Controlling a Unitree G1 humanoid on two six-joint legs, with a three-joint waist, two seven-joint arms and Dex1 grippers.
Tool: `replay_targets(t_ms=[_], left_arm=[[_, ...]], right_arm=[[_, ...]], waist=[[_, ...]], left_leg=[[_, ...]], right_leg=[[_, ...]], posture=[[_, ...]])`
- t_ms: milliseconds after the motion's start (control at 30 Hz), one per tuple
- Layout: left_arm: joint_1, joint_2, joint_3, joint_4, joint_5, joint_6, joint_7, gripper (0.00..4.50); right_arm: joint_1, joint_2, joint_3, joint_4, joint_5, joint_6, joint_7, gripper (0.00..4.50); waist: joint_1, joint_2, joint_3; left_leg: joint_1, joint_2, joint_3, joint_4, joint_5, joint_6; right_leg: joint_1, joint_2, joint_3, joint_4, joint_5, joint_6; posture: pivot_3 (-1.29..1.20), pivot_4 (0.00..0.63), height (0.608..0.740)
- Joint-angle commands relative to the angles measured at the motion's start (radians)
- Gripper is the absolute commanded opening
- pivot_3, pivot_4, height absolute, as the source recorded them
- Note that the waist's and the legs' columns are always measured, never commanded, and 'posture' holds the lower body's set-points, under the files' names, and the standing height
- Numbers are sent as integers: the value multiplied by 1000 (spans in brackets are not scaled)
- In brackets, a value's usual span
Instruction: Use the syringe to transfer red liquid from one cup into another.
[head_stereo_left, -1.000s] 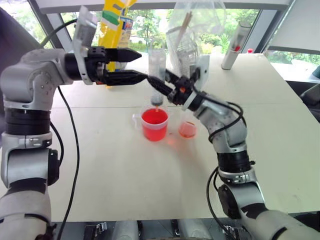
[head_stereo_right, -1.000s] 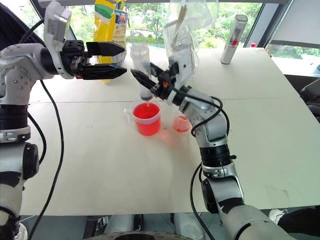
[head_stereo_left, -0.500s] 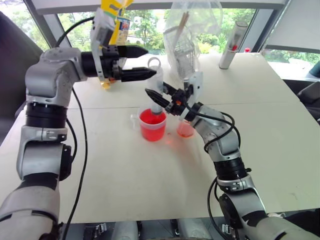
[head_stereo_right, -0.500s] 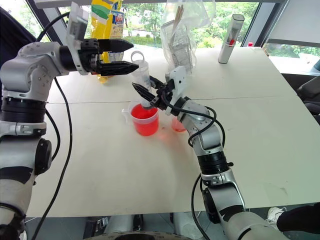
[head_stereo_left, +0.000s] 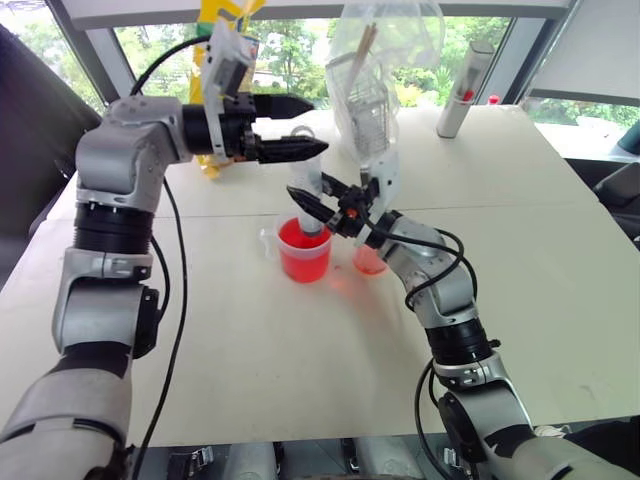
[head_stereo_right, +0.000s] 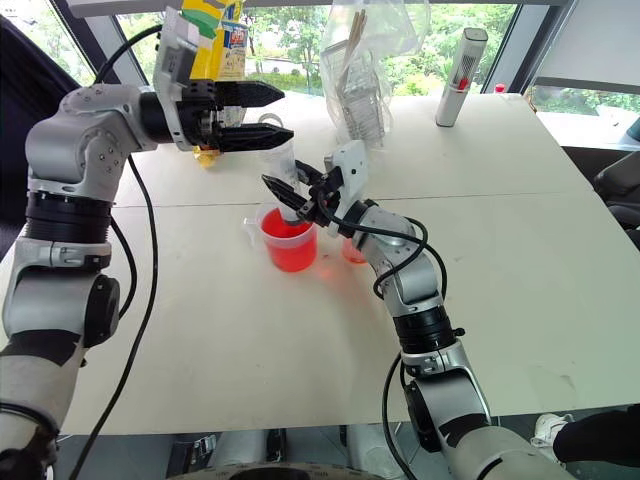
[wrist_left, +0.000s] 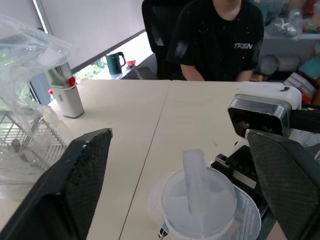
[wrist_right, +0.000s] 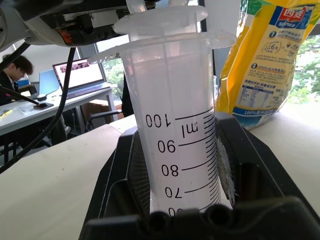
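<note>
The right pincer (head_stereo_left: 318, 205) is clamped on the barrel of the syringe (head_stereo_left: 311, 185), holding it upright with its nozzle down in the wide handled cup (head_stereo_left: 304, 250), which stands on the desk (head_stereo_left: 250, 340) nearly full of red liquid (head_stereo_left: 303, 238). The right wrist view shows the clear graduated barrel (wrist_right: 175, 150) gripped between the black fingers, with no red visible in the part of the scale that can be read, so the draw appears not yet made. The left pincer (head_stereo_right: 282, 113) reaches in level from the robot's left, its jaws parted and set either side of the plunger top (wrist_left: 194, 175) above the barrel flange; whether the fingers touch the plunger cannot be told. The small narrow cup (head_stereo_left: 370, 260) stands just beside the wide one, behind the right forearm, and already carries a shallow layer of red. By this reading the task is in the filling step of a cycle: nozzle submerged, plunger about to be taken. Left to do are gripping and pulling the plunger, lifting the syringe clear, carrying it over the small cup and pressing the liquid out.
</note>
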Motion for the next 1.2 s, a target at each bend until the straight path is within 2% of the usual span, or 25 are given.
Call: replay_targets(t_ms=[33, 200, 433, 700, 1200], left_arm=[[-11, 16, 12, -34, -8, 9, -9, 2373], [7, 45, 18, -70, -23, 49, -26, 63], [30, 52, 13, -121, -44, 89, -34, 25], [-39, 24, 49, -64, -49, 88, 22, 25], [-102, 33, 62, -23, -40, 62, 26, 25]], right_arm=[[-6, 8, 5, -20, -2, -31, -1, 1409], [-5, 5, 3, -20, -4, -29, 1, 1409], [-10, 3, 6, -14, 1, -27, 6, 1409], [-7, 15, 13, 17, 0, -35, 13, 1409], [22, 43, 36, 106, -11, -69, 38, 1409]], waist=[[0, 0, 0], [0, 0, 0], [0, 0, 0], [1, 0, 0], [0, 0, 0]], left_leg=[[0, 0, 0, 0, 0, 0], [0, 0, 0, 0, 0, 0], [0, 0, 0, 0, 0, 0], [0, 0, 0, 0, 0, 0], [0, 0, 0, 0, 0, -1]], right_leg=[[0, 0, 0, 0, 0, 0], [0, 0, 0, 0, 0, 0], [0, 0, 0, 0, 0, 0], [0, 0, 0, 0, 0, 0], [0, 0, 0, 0, 0, 0]], posture=[[0, 150, 739], [0, 150, 739], [0, 150, 739], [0, 150, 739], [0, 150, 739]])
